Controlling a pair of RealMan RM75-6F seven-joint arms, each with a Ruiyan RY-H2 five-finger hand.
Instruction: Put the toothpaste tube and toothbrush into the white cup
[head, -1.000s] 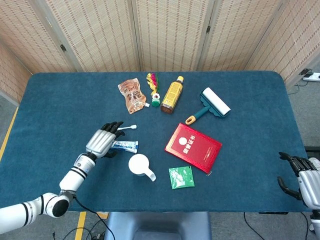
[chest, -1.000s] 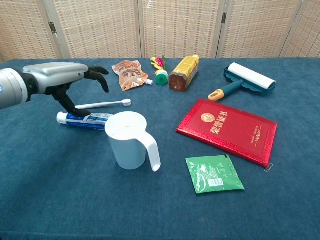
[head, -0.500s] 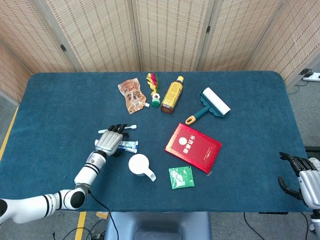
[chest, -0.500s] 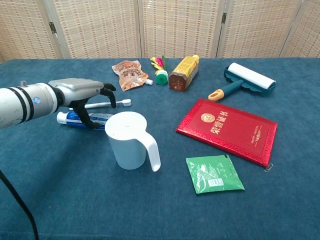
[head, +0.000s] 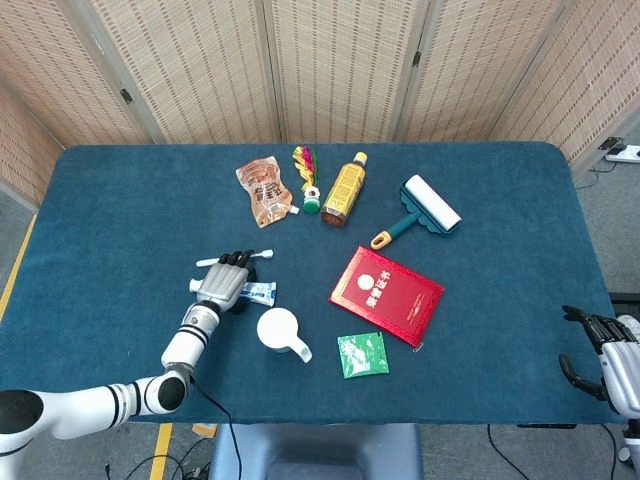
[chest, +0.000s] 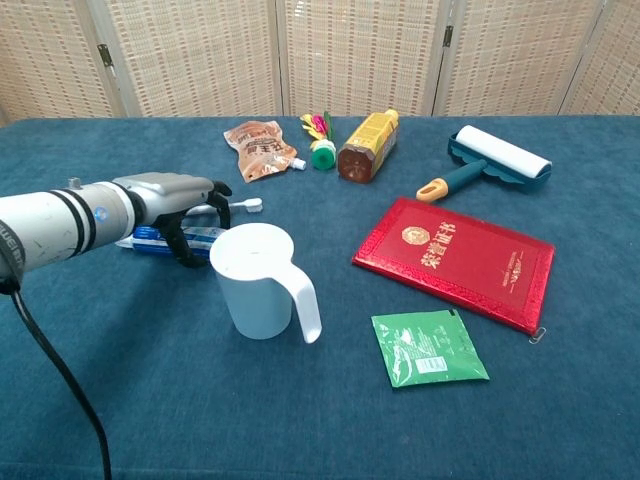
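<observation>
The toothpaste tube (chest: 190, 238) lies flat on the blue table (head: 120, 200), its long axis running left to right across the robot's front, just left of the white cup (chest: 258, 280). It is white with blue printing; from the chest view it shows on both sides of the hand, with the capped end on the left. The toothbrush (head: 262, 255) lies just behind it, almost parallel, a slim white stick with its bristled head pointing right and a touch away from the robot; its handle end pokes out on the left of the hand in the head view.

The left hand (head: 222, 283) is down over both, palm down, its dark fingers (chest: 216, 194) curled over the toothbrush and the thumb side reaching down at the tube. Whether it has truly got hold of either one I cannot tell; both look to be lying on the cloth.

The white cup stands upright, mouth open, its handle turned toward the robot and to the right.

The right hand (head: 605, 350) hangs off the table's right edge, well apart from everything, fingers loosely spread and holding nothing.
</observation>
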